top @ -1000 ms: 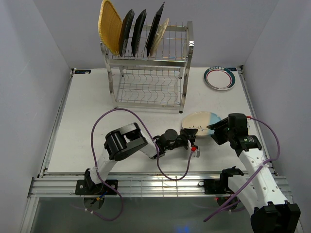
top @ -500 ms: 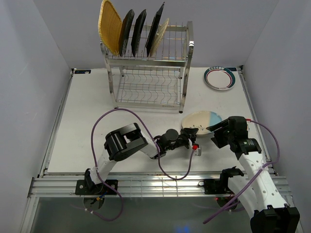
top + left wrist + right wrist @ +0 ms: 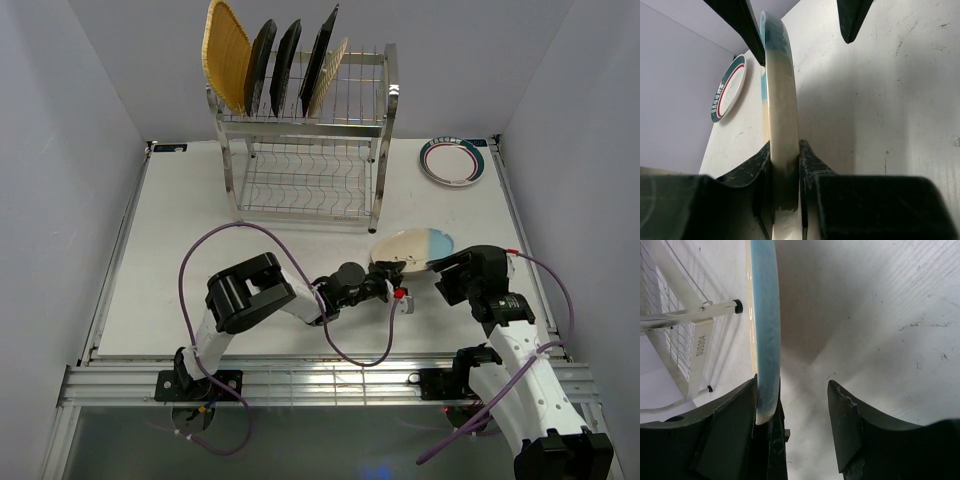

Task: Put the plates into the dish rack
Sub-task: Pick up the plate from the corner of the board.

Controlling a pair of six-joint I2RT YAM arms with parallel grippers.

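The cream-blue round plate [image 3: 412,246] is held off the table, tilted, in front of the dish rack [image 3: 305,140]. My left gripper [image 3: 385,287] is shut on its near-left rim; in the left wrist view the plate [image 3: 780,95] stands edge-on, clamped between my fingers [image 3: 811,162]. My right gripper [image 3: 446,272] is open and straddles the plate's right rim. In the right wrist view the blue rim [image 3: 765,320] lies against one finger [image 3: 735,425], with the other finger apart. The teal-rimmed white plate [image 3: 455,160] lies flat at the far right.
The rack's top tier holds a woven orange-tan plate [image 3: 225,55], dark square plates [image 3: 275,60] and a cream one [image 3: 335,68], all upright. Its lower tier [image 3: 305,185] shows bare slots. A rack foot [image 3: 695,335] is close beside the held plate. Purple cables loop over the near table.
The cream-blue plate has risen a little and moved slightly toward the rack. My right gripper has edged left onto its rim. My left arm's elbow has shifted left.
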